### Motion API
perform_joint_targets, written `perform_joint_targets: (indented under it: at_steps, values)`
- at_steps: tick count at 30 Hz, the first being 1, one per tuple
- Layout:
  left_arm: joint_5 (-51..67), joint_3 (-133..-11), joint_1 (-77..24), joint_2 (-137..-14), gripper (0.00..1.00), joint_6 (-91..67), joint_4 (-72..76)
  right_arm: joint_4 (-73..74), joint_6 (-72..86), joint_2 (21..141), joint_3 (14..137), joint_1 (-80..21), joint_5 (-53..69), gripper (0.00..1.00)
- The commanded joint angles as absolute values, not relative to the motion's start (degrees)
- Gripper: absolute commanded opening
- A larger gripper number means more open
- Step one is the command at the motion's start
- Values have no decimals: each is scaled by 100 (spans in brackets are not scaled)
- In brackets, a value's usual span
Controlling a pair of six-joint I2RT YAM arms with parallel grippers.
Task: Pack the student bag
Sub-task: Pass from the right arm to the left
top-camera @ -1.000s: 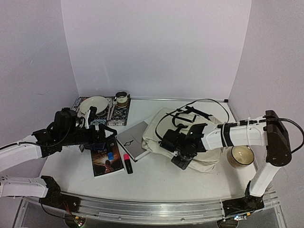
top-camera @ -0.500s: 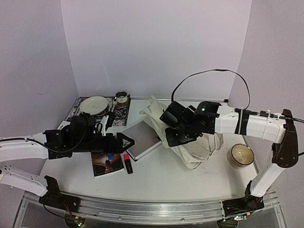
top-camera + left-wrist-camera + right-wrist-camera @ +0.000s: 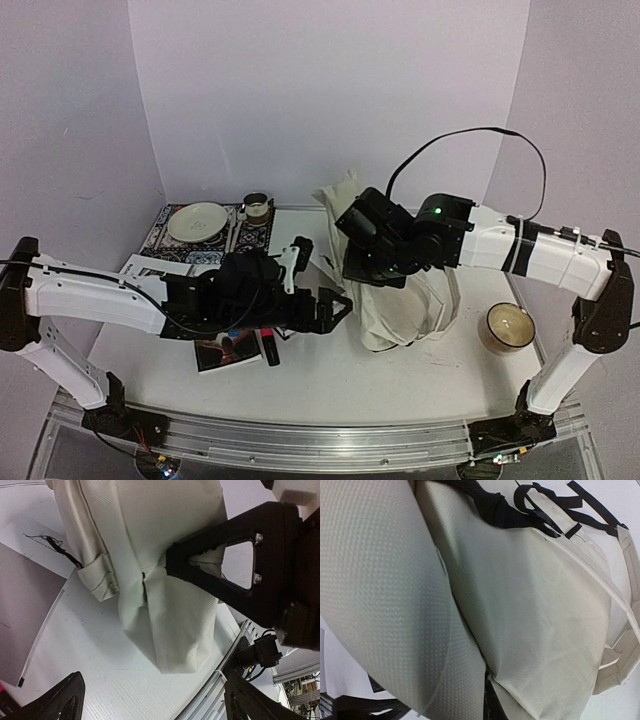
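The student bag (image 3: 405, 305), cream fabric with black straps (image 3: 555, 502), hangs bunched from my right gripper (image 3: 358, 262), its lower end resting on the table. That gripper is shut on a fold of the bag's side; the left wrist view shows its black finger (image 3: 220, 560) pinching the cloth. In the right wrist view cloth (image 3: 530, 605) fills the frame and hides the fingers. My left gripper (image 3: 335, 305) is open and low over the table, just left of the bag's lower part (image 3: 175, 630), with nothing between its fingers (image 3: 65, 700).
A grey notebook (image 3: 25, 605) lies left of the bag, under my left arm. A book (image 3: 222, 352) and a pink highlighter (image 3: 269, 347) lie near the front. A bowl stands at the right. A plate (image 3: 197, 220) and a cup (image 3: 257, 208) are on a placemat at the back left.
The right arm has raised the bag's upper part, with its lower end still on the table. The left arm has swung right across the notebook to the bag's foot, its jaws a little wider.
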State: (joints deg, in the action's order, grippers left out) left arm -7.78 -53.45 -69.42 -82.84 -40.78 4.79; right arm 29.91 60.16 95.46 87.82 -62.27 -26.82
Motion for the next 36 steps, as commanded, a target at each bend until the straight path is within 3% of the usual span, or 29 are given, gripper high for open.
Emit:
perform_joint_targets:
  at_steps: [1, 7, 11, 13, 14, 16, 18, 22, 27, 36]
  values:
    - [-1039, -5933, -7125, -8676, 99, -3986, 933, 2681, 6525, 9333, 9181, -6273, -3099, 0]
    - [-1253, -6268, -7208, -9090, 99, -3867, 977, 2357, 6616, 9282, 9302, -6273, -2973, 0]
    - [-1672, -6306, -7209, -9247, 90, -3795, 990, 2196, 6584, 9226, 9326, -6271, -2904, 0]
    - [-1770, -6329, -7214, -9278, 76, -3696, 982, 2159, 6524, 9202, 9322, -6268, -2909, 0]
    - [-1798, -6335, -7213, -9270, 61, -3647, 981, 2154, 6463, 9184, 9323, -6271, -2913, 0]
    - [-1878, -6310, -7214, -9196, 40, -3556, 981, 2146, 6297, 9131, 9287, -6270, -2963, 2]
    - [-1946, -6261, -7209, -9048, 20, -3421, 959, 2144, 6037, 9031, 9234, -6270, -3075, 10]
    - [-1980, -6190, -7203, -8690, 2, -3038, 856, 2144, 5097, 8720, 9033, -6265, -3338, 30]
    - [-1586, -6324, -7023, -8308, 0, -2608, 314, 2144, 3712, 8138, 8504, -6171, -3442, 56]
    - [797, -6536, -5991, -7941, 0, -2289, -763, 2163, 2243, 7160, 7247, -5228, -2254, 79]
